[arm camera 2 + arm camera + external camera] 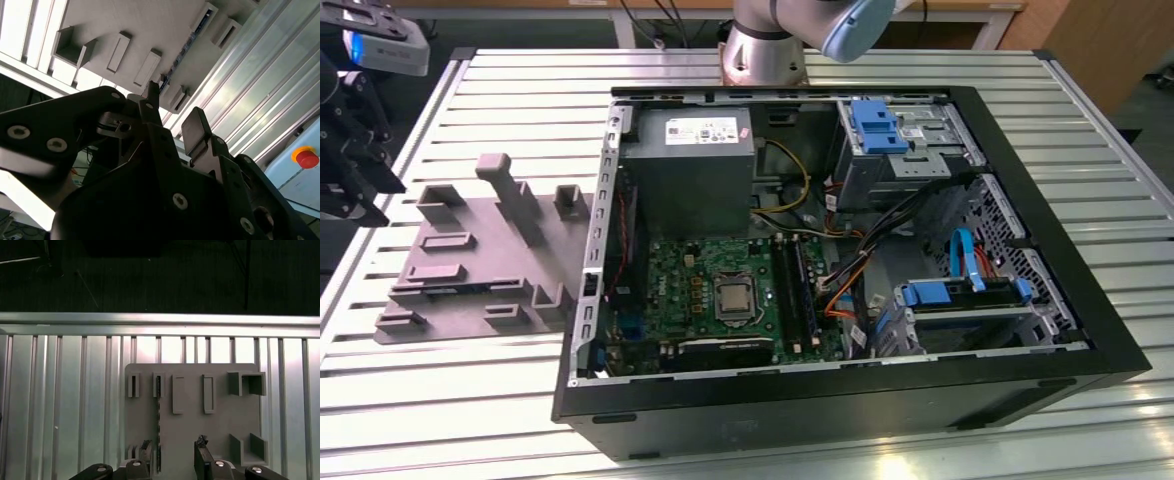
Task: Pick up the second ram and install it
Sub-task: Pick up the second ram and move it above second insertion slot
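hovering open and empty over the grey holder [220, 420], the gripper [173, 442] should centre itself astride the slotted second ram [159, 410].

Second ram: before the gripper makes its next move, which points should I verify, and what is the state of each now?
1. The long dark memory stick stands on edge in the grey printed holder plate: ok.
2. The black gripper is open and holds nothing: ok.
3. Stick centred between the fingers: not ok, it appears nearer one finger.
4. Gripper height above the stick: cannot tell.
5. A free long black motherboard slot inside the open black computer case: cannot tell.
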`<action>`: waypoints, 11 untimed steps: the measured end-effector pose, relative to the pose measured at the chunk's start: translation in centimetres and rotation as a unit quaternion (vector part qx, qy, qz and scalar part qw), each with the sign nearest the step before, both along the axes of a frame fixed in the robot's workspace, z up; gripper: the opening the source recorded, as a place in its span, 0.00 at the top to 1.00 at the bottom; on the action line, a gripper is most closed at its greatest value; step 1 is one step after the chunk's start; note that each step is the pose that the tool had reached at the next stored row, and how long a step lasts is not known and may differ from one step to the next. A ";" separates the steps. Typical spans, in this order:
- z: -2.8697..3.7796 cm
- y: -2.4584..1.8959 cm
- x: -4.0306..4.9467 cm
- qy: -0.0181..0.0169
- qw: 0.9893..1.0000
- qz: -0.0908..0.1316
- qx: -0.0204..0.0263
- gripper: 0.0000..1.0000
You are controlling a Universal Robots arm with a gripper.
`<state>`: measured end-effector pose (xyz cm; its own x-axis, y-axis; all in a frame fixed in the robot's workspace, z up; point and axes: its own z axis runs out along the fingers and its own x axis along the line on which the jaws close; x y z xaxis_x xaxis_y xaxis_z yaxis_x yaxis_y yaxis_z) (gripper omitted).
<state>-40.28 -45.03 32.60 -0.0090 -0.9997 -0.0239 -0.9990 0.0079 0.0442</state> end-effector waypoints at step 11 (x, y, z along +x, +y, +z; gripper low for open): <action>-1.18 -0.12 0.00 0.000 1.000 0.000 0.000 0.54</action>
<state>-40.28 -45.15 31.41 -0.0090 -0.9997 -0.0239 -0.9990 0.0079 0.0441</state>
